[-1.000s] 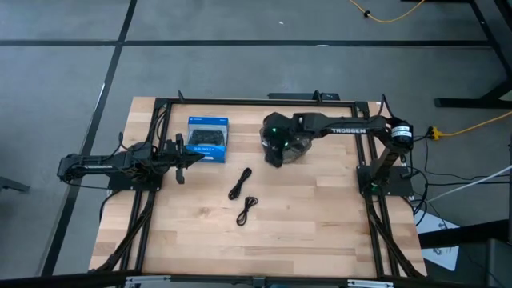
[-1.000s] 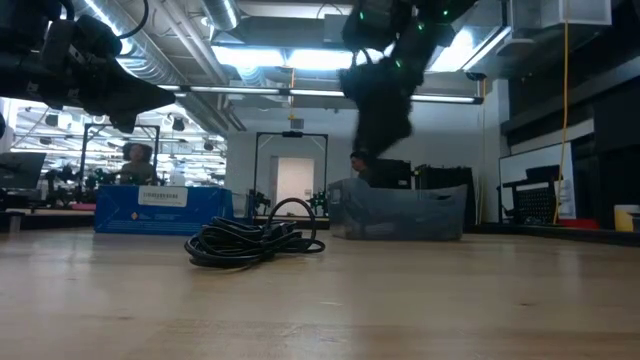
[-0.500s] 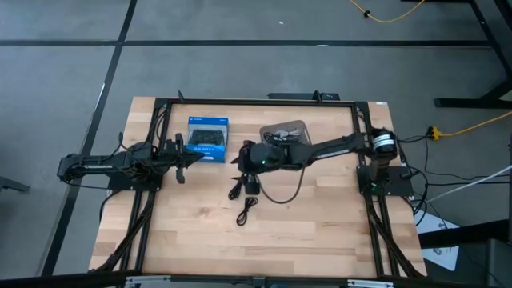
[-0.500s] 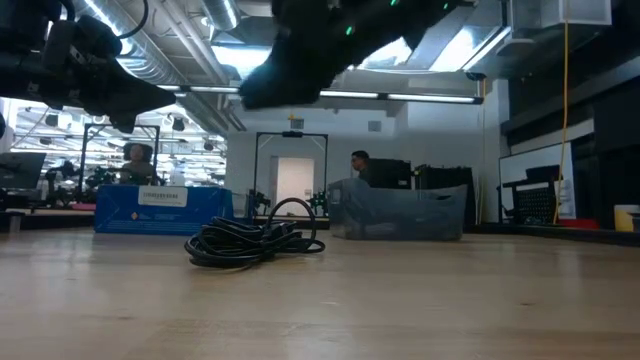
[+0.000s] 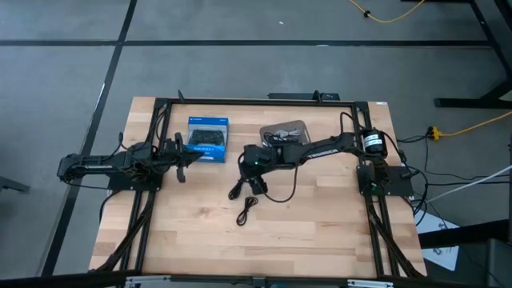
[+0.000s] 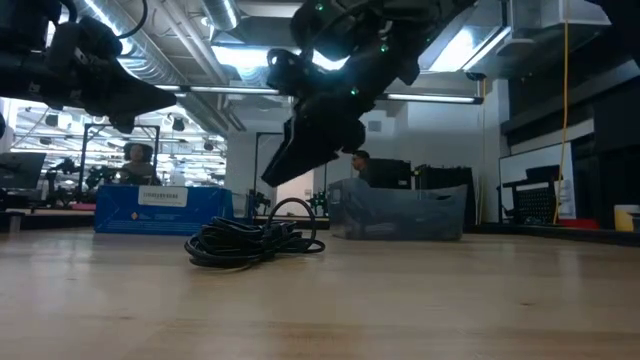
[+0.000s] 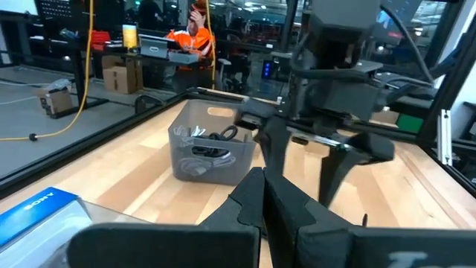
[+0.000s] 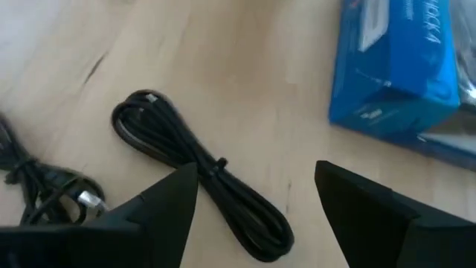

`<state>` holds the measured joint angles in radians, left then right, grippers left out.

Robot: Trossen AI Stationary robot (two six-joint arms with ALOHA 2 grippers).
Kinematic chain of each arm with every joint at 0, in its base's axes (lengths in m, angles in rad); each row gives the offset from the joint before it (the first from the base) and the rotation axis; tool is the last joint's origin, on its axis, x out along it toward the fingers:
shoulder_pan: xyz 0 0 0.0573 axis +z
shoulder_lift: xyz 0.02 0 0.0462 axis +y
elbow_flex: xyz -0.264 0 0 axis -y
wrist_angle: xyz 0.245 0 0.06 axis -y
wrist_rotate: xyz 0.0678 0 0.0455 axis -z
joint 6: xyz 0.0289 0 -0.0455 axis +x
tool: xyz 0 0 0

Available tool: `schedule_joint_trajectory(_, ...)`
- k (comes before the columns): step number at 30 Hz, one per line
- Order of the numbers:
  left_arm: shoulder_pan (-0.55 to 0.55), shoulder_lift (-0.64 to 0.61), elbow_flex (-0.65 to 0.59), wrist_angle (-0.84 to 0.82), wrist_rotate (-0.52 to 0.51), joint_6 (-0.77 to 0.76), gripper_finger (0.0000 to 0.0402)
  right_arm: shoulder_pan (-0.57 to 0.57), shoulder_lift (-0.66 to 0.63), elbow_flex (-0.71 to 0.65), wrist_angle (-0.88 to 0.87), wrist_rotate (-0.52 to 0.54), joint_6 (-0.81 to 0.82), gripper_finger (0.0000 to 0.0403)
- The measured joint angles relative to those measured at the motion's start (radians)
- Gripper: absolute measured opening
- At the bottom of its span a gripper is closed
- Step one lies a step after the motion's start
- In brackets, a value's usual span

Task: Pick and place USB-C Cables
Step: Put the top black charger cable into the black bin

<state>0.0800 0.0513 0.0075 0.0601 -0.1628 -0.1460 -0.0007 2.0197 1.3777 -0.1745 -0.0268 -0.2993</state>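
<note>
Two black coiled USB-C cables lie flat on the wooden table: one right under my right gripper, the other nearer the near edge. More cables lie in the grey bin. My right gripper hangs open above the first cable, a finger on either side, touching nothing. My left gripper waits shut at the table's left, beside the blue box.
A blue box lies toward the far left, close to the cable under my right gripper. The grey bin stands at the far middle. A black frame runs round the table. Bare wood stretches toward the near edge.
My right gripper has swung from above the grey bin toward the table's left and near edge, then come down over the black cable beside the blue box. Both cables on the table have stayed put.
</note>
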Motion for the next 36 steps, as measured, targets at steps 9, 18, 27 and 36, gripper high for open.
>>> schedule_joint_trajectory(9, 0.000, 0.000, 0.000, 0.000, -0.013, 0.000, 0.0000, -0.001, 0.105, 0.002, 0.063, -0.001, -0.029, 0.0276)
schedule_joint_trajectory(18, 0.000, 0.000, 0.000, 0.000, -0.013, 0.000, 0.0000, 0.001, 0.161, 0.005, 0.081, 0.087, 0.041, 0.0235)
schedule_joint_trajectory(27, 0.000, 0.000, 0.000, 0.000, -0.012, 0.000, 0.0000, 0.031, 0.158, 0.002, 0.081, 0.111, 0.255, 0.0038)
schedule_joint_trajectory(36, 0.000, 0.000, 0.000, 0.000, -0.012, -0.001, 0.0000, 0.097, 0.050, 0.107, 0.010, 0.131, 0.285, 0.0038)
